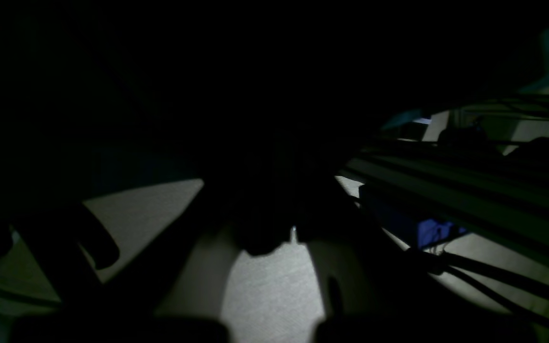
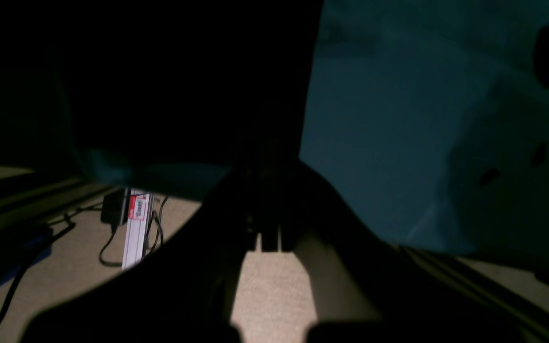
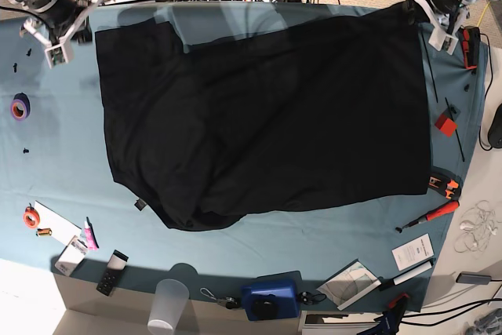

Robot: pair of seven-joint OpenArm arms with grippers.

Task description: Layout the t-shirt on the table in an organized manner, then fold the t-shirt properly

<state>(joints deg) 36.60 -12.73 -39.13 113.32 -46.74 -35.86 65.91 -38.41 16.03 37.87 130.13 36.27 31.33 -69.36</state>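
On the creased teal table (image 3: 63, 154), matte black t-shirt (image 3: 267, 115) lies unevenly spread, its back right corner held up by the left pincer; both pincers pressed together.

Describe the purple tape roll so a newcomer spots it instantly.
Start at the teal table with the black t-shirt across it. Look past the shirt's edge, on the base view's left side: the purple tape roll lies alone there, a ring, unlike the orange roll nearer the front.
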